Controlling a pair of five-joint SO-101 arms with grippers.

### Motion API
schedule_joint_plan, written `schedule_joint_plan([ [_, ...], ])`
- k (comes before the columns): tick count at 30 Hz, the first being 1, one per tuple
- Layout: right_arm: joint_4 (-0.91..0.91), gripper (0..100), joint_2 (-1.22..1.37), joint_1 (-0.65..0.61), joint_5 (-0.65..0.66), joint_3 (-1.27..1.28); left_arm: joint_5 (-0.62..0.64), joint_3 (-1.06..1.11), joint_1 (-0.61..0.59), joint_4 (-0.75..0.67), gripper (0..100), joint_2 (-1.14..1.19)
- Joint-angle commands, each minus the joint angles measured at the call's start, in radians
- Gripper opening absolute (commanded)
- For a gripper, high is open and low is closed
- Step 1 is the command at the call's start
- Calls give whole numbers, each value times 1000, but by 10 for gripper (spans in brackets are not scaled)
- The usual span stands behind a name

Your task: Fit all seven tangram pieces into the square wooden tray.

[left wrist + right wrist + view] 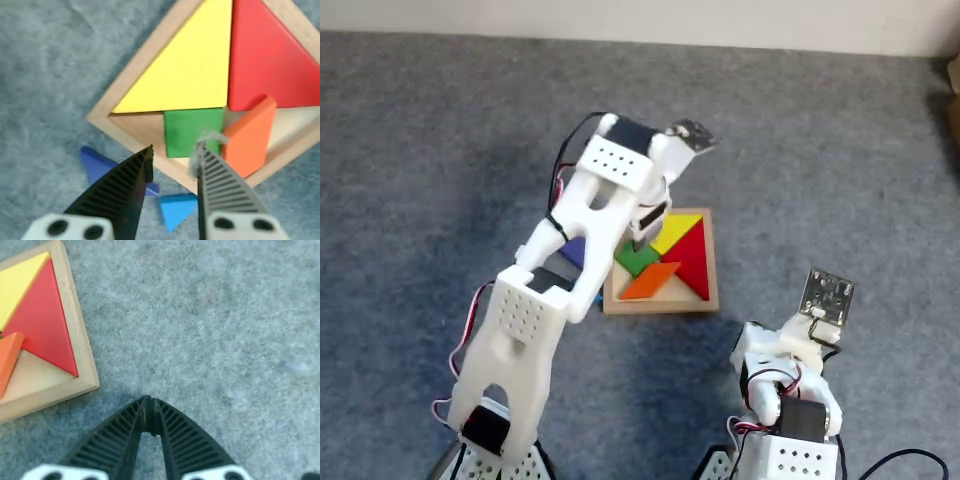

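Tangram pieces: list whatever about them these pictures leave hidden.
- Left wrist view: the left jaws hide part of the dark blue piece and light blue piece; their shapes are unclear.
- High view: the left arm covers the tray's left side.
- Right wrist view: the edge cuts off most of the tray.

No legible text, label, brand, number or sign anywhere, whether on the wooden tray point(660, 305) or the tangram pieces point(692, 262).

1. Left arm point(535, 330): white printed shells, perforated panels, black servos, red-and-black cables.
2. Right arm point(785, 400): white shells, black servo, red-and-black wiring, bare circuit board point(826, 294).
3. Jaws, both arms: black, ribbed, tapered; white screw-holed bases.
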Motion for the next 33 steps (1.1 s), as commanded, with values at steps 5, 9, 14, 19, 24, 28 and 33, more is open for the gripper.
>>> schedule_joint_plan([
  [5, 7, 5, -1, 12, 12, 108, 31, 73, 127, 11, 146, -8],
  [9, 7, 5, -1, 12, 12, 108, 94, 79, 171, 11, 146, -7],
  [14, 7, 5, -1, 12, 12, 108, 135, 74, 217, 14, 146, -16],
  [19, 7, 5, -1, 12, 12, 108, 153, 51, 170, 18, 146, -90],
  [24, 7, 5, -1, 12, 12, 108, 147, 51, 48, 18, 146, -176],
  [28, 7, 5, -1, 12, 12, 108, 146, 51, -27, 12, 146, -140],
  [33, 7, 5, -1, 12, 12, 108, 146, 47, -8, 9, 146, -1],
])
